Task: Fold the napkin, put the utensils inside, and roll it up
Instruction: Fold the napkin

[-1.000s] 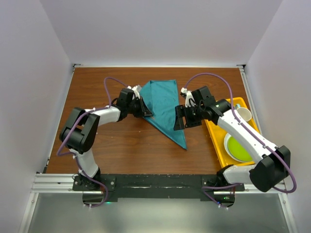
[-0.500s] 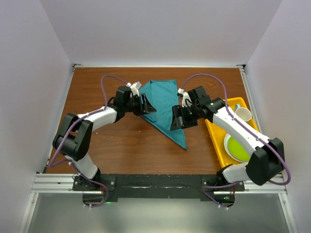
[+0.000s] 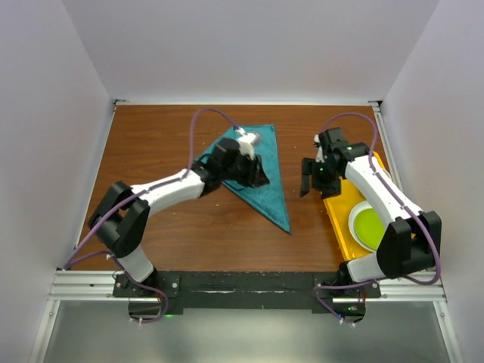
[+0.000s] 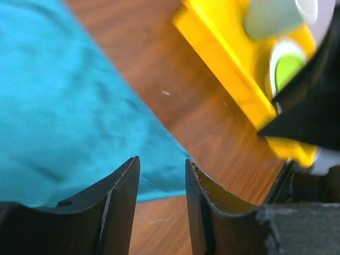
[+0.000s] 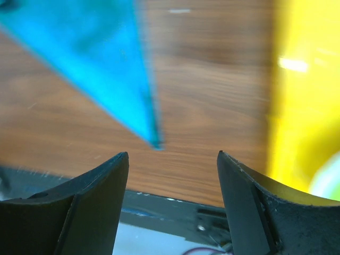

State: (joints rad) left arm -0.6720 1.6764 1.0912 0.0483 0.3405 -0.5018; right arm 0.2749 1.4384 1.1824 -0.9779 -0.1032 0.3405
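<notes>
Napkin [image 3: 271,195] lies folded triangular; only left wrist shows a cup [image 4: 271,18].

Plain white walls [image 3: 249,45] enclose a brown wooden table [image 3: 151,144] with a black rail [image 3: 242,281] along its near edge.

The top external camera sits high above and behind the arms' bases [image 3: 144,283], looking steeply down and forward. The bases lie at 6 o'clock and the whole table [image 3: 151,144] fits in the view, seen from afar.

The left wrist camera hangs very close over the napkin [image 4: 64,106] and peers out through the left gripper [image 4: 162,164], with the yellow tray [image 4: 223,69] at 1 o'clock.

The right wrist camera looks down from close range through the right gripper [image 5: 172,156], with the napkin at 10 o'clock and the tray at 3 o'clock.

All three views share part of the napkin, the tray's edge and the strip of wood between them.
</notes>
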